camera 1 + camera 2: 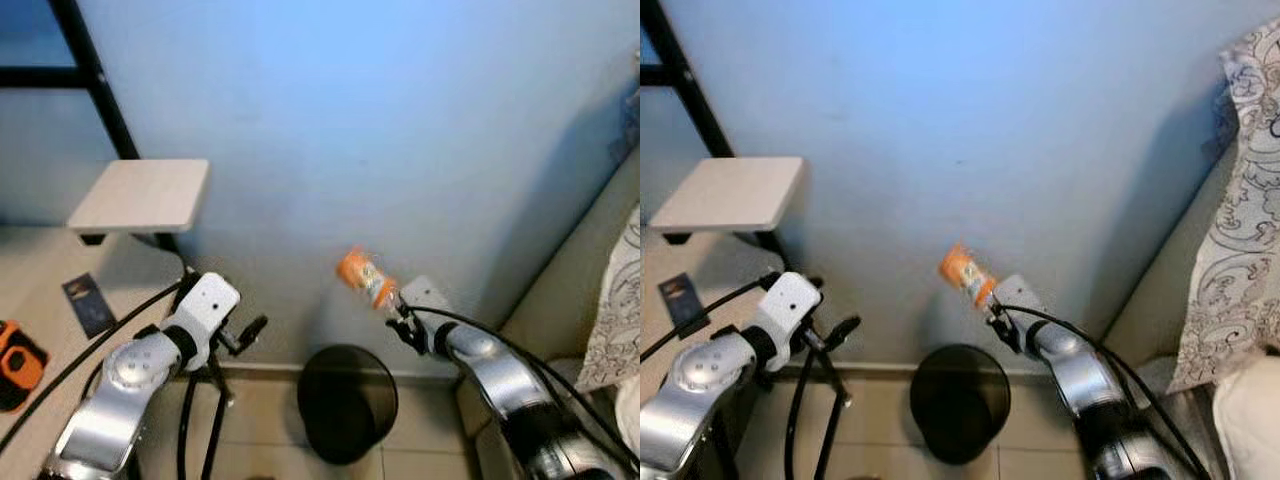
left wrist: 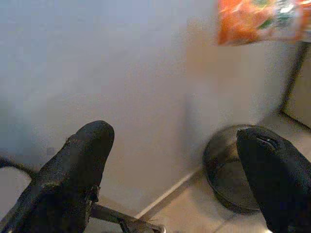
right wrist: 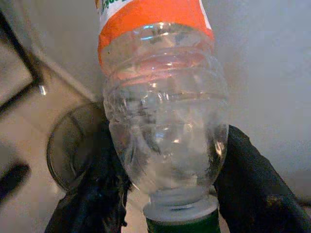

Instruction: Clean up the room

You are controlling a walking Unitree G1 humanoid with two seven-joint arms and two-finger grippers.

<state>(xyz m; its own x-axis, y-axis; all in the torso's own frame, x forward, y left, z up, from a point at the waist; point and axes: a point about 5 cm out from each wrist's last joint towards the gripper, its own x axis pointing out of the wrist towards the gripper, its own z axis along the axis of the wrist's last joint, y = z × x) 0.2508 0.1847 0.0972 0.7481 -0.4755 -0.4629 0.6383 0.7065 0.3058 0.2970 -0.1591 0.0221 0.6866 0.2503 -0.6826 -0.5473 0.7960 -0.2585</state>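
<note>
The clear plastic bottle (image 3: 165, 126) with its orange label is clamped in my right gripper (image 1: 398, 308), jaws pinching the shoulder just above the cap, base pointing up and away toward the blue wall (image 1: 380, 120). It hangs tilted in the air, and the round black waste bin (image 1: 347, 402) sits on the floor below it, at about 7 o'clock from the bottle in the head view. So the bottle is near the bin's far rim, by my reckoning not squarely over the opening.

To drop it well, I judge I should bring my right wrist back toward me and a little to my left until the bottle's body is over the middle of the bin, then lower it closer to the rim before I let go. It is light and empty-looking, so a release from high up could bounce it off the edge or the wall.

My left gripper (image 1: 243, 335) hovers at 9 o'clock from the bin, jaws spread wide and holding nothing; it only needs to stay out of the way. A small white surface (image 1: 140, 195) juts out at 10 o'clock.
</note>
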